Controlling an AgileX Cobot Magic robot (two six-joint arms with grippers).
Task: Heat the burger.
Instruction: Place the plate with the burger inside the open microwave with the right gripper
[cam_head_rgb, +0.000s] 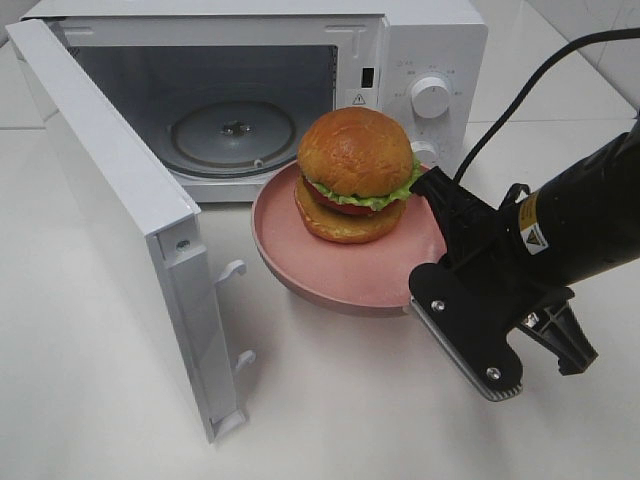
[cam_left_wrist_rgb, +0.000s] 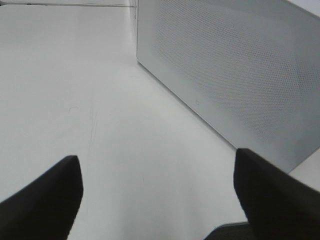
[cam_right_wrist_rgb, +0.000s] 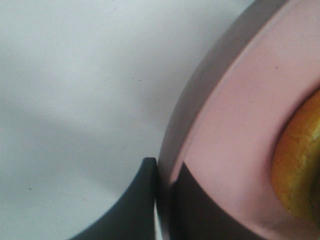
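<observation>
My right tool (cam_right_wrist_rgb: 163, 174) is closed tight on the rim of the pink plate (cam_head_rgb: 340, 275), one finger on the outside of the rim and the other on the inside, with only the plate's edge between them. My right arm (cam_head_rgb: 585, 220) comes in from the right side of the high view, with the forearm sloping down and leftward to the plate's near right edge. A black cable (cam_head_rgb: 520, 90) runs from it up toward the far right corner.

The burger (cam_head_rgb: 355, 172) sits upright on the far half of the plate, well apart from my fingers. The plate is just in front of the microwave (cam_head_rgb: 425, 45), and its far edge overlaps the lower lip of the open cavity in the high view. There is a shadow under it on the white desk (cam_head_rgb: 350, 420), and it hangs clear of the desk. Inside the cavity is the glass turntable (cam_head_rgb: 232, 130). The door (cam_head_rgb: 110, 190) stands swung wide out to the left.

My left tool (cam_left_wrist_rgb: 156, 157) has its fingers spread far apart with nothing between them. It is aimed across bare desk toward the door's perforated outer face. The high view does not show my left arm.
</observation>
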